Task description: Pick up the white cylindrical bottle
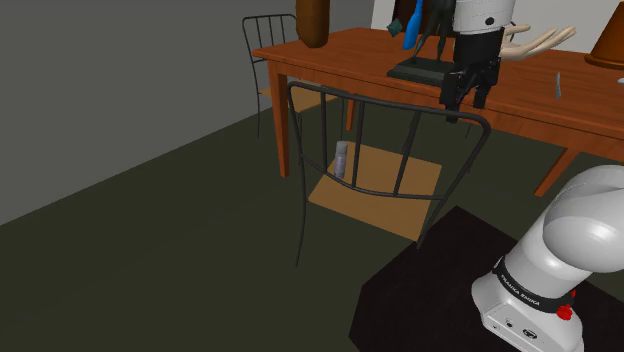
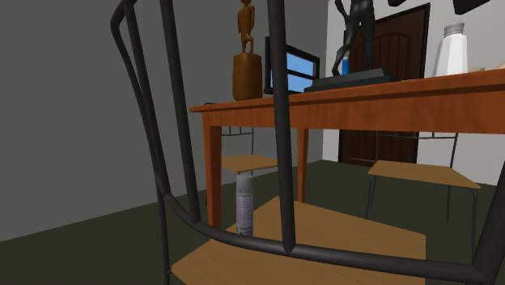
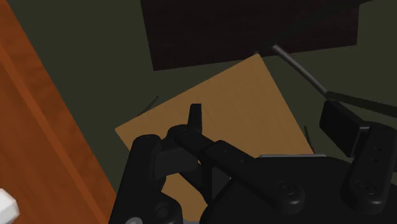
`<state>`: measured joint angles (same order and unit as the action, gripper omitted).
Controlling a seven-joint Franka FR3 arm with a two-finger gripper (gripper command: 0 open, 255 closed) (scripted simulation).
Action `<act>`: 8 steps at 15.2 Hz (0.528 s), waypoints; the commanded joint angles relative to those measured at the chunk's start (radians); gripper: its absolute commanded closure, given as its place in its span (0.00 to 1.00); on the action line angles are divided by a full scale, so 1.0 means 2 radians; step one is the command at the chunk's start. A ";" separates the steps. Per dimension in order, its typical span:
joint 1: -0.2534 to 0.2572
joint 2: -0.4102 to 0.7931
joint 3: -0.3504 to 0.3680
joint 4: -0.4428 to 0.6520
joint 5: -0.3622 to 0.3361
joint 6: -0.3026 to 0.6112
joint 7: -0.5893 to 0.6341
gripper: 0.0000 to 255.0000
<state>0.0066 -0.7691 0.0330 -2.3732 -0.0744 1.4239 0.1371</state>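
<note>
The bottle [image 1: 342, 160] is a small pale grey cylinder standing upright on the wooden seat [image 1: 375, 190] of a black wire-backed chair. In the second exterior view the bottle [image 2: 244, 209] stands near the seat's far edge, seen between the chair's back bars. My black gripper [image 1: 467, 100] hangs open and empty above the top rail of the chair back, by the table's front edge. It is higher than the bottle and off towards the shoulder view's right. In the wrist view the gripper [image 3: 242, 130] points down at the seat [image 3: 222, 102] with its fingers apart.
A reddish wooden table [image 1: 520, 100] stands just behind the chair and carries a dark statue on a black base [image 1: 425, 70] and a brown carved figure [image 2: 246, 65]. A second wire chair [image 1: 268, 40] stands at the table's far side. My dark stand [image 1: 420, 290] is at the lower right.
</note>
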 commanded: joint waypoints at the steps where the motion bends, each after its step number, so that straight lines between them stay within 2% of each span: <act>1: 0.000 0.000 0.000 0.000 0.000 0.000 0.000 0.00; 8: -0.001 0.094 -0.003 -0.012 0.003 0.126 0.006 0.00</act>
<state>0.0051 -0.6097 0.0278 -2.3964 -0.0702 1.6372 0.1471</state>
